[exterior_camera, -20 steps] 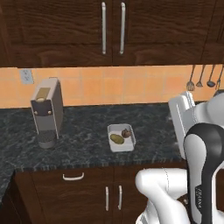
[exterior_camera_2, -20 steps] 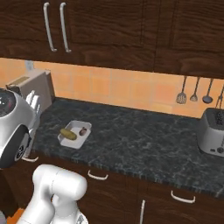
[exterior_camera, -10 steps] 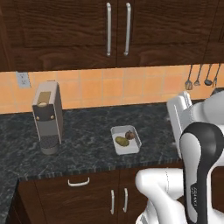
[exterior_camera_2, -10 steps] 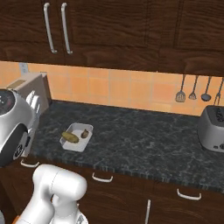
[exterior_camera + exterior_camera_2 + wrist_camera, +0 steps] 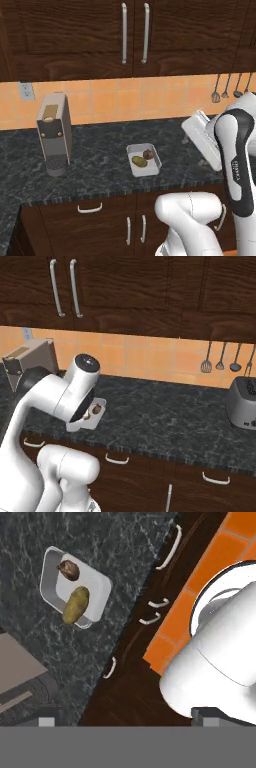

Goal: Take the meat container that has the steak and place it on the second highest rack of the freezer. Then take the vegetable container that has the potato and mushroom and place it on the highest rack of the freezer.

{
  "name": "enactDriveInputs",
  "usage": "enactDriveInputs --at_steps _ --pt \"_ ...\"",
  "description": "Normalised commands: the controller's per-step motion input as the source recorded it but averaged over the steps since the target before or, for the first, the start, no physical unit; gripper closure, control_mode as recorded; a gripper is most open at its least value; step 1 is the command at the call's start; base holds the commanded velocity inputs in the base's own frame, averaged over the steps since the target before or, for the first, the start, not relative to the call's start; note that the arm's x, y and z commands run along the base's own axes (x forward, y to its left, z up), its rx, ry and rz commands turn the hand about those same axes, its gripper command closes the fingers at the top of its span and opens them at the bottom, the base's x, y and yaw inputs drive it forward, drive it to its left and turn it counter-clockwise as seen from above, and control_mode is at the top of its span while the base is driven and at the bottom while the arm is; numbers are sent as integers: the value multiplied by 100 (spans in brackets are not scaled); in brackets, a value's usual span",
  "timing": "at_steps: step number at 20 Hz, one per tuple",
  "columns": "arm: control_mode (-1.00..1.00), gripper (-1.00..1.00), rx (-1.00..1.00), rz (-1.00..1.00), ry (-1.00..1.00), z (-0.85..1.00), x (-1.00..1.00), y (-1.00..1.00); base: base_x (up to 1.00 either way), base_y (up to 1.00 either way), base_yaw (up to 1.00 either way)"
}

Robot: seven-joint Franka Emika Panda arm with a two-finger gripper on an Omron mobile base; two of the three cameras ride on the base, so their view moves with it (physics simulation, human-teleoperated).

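One white tray (image 5: pixel 155 168) sits on the dark counter (image 5: pixel 100 165), and inside it lie two things: the potato (image 5: pixel 139 161), yellowish and long, and the mushroom (image 5: pixel 148 153), small and brown, just beside it. From the hand camera the same tray (image 5: pixel 100 587) shows from above, potato (image 5: pixel 76 605) and mushroom (image 5: pixel 68 570) lying near each other, not stacked. In the right base view the tray (image 5: pixel 92 418) peeks out behind the arm's white elbow, with the mushroom (image 5: pixel 96 408) visible at its rim.

The gripper (image 5: pixel 125 721) hangs well above and to one side of the counter, well apart from the tray; its two dark tips stand at the far edges of the hand view, spread wide with nothing between them.

Compared with a second ago, the whole scene has stayed about the same in both base views (only the arm has moved): the tray still sits near the middle of the left base view, and the coffee machine (image 5: pixel 54 134) has stayed put with it. The toaster (image 5: pixel 243 402) is still far right in the right base view.

The count: one tray, one potato, one mushroom, one coffee machine, one toaster, four utensils (image 5: pixel 220 358) hanging on the orange tile wall (image 5: pixel 125 100), two long handles on the upper cabinet (image 5: pixel 135 32), one wall socket (image 5: pixel 24 90).
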Motion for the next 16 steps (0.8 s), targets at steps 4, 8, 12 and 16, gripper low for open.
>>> enactDriveInputs --at_steps 4,8,12,16 --pt "-100 -100 -9 15 9 -98 77 24 0 0 0" --pt "-100 -100 -34 0 -4 -91 29 47 0 0 0" --pt "-100 -100 -26 0 -1 -41 59 1 0 0 0" --pt "-100 -100 -9 0 0 -58 79 -14 0 0 0"
